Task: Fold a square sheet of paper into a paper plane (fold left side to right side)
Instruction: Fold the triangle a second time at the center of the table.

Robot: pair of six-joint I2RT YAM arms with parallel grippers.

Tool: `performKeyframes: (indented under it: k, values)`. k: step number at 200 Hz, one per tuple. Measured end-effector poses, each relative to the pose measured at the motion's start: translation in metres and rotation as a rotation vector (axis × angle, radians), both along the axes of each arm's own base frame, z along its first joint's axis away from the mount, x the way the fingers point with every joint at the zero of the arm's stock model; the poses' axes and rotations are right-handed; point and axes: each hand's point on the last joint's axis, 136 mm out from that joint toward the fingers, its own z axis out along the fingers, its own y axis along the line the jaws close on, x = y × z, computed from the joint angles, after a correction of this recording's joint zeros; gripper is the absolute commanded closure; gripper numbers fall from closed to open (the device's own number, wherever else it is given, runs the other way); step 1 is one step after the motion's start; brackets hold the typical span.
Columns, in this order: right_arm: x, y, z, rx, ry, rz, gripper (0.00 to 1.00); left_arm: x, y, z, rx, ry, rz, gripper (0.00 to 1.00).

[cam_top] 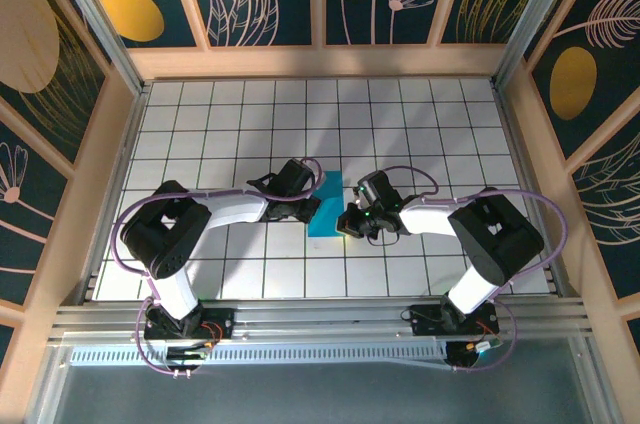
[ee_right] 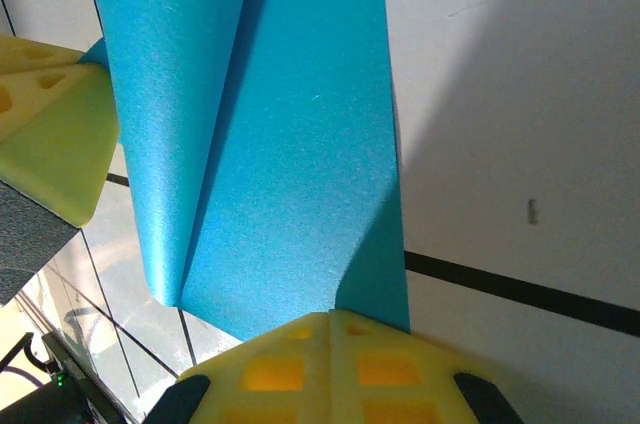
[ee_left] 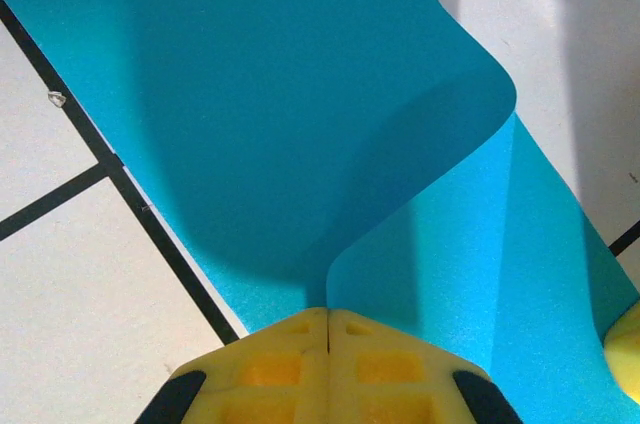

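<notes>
At centre: left gripper (ee_left: 328, 312) pinches square sheet of paper (ee_left: 280, 114) flap; right gripper (ee_right: 330, 316), closed, rests at edge; align edges before creasing.

Top external: fixed high, above and behind the arm bases (cam_top: 190, 324), facing steeply down. It stands far off and takes in the whole tiled tabletop (cam_top: 420, 124), with the square sheet of paper (cam_top: 325, 206) mid-frame.

Left wrist: mounted on the wrist, looks out along the left fingers (ee_left: 270, 369). Very near; sheet and a few tiles in frame.

Right wrist: same mounting, over the right fingers (ee_right: 275, 369), equally near.

Shared: all three views take in the sheet. Each wrist view catches the opposite arm's yellow finger at its frame edge.
</notes>
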Motion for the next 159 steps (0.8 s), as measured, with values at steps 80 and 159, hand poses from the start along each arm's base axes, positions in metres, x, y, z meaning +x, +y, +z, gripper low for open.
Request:
performKeyframes:
  k: [80, 159]
  values:
    - [0.0, 0.0, 0.0, 0.0, 0.0, 0.0, 1.0, 0.002, 0.0017, -0.0035, 0.016, -0.004, 0.005, 1.0]
    - [0.0, 0.0, 0.0, 0.0, 0.0, 0.0, 1.0, -0.0002, -0.0009, -0.0032, 0.008, 0.001, -0.016, 1.0]
